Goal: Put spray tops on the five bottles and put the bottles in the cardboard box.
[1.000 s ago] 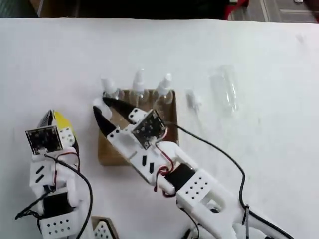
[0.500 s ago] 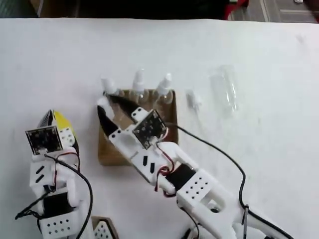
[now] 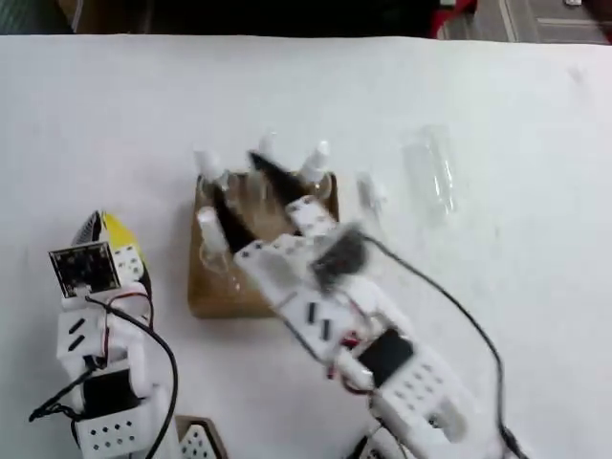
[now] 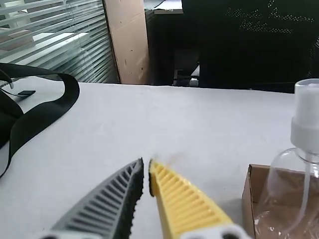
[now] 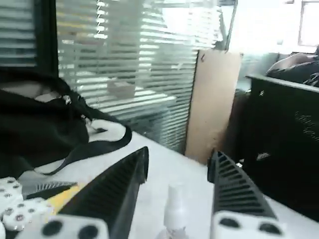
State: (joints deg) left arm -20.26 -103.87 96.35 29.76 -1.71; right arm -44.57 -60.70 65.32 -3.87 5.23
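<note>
A cardboard box [image 3: 206, 296] sits mid-table. Three capped bottles stand along its far side: [image 3: 207, 163], [image 3: 267, 151], [image 3: 316, 159]. Another capped bottle [image 3: 210, 229] stands at its left. My right gripper [image 3: 234, 174] hovers open over the box, nothing held; in its wrist view a spray top [image 5: 175, 206] shows between the open fingers [image 5: 124, 189]. A bare bottle [image 3: 433, 170] lies on its side to the right, a loose spray top [image 3: 371, 191] beside it. My left gripper [image 4: 146, 172] rests shut left of the box, near a capped bottle [image 4: 301, 149].
The left arm [image 3: 91, 316] stands at the near left of the white table [image 3: 535, 287]. The right arm's body [image 3: 382, 354] and its cable cross the near middle. Open tabletop lies behind the box and at the far right.
My right gripper has swung to the right and farther back over the box. The white spray top seen at its fingertip now stands apart from it. The left arm has not moved.
</note>
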